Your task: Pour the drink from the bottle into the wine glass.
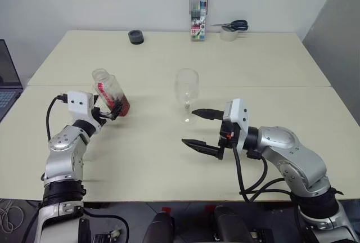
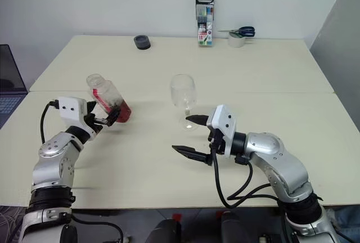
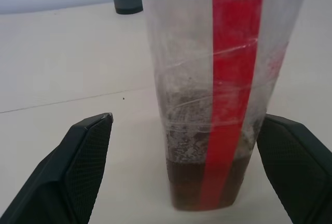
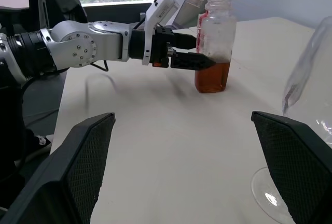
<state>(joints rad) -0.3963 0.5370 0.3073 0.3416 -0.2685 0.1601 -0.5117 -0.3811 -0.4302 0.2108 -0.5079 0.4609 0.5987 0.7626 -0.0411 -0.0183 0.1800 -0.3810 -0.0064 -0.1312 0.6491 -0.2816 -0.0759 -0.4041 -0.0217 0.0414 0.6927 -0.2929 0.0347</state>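
While uncapped, bottle point(image 1: 111, 93): stood near table's point(image 1: 169, 57) left edge, drink point(image 4: 212, 77) low inside.
Left gripper point(image 1: 113, 109): spread around bottle, grip unclear.
Right gripper point(image 1: 198, 127): gaped empty beside glass point(image 1: 187, 94).

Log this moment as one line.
left tool: open around bottle, uncapped | drink: low in bottle | right tool: open beside wine glass | glass: empty

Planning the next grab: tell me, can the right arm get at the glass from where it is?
Probably yes: the right gripper is open beside the glass, with bare table between and nothing blocking.
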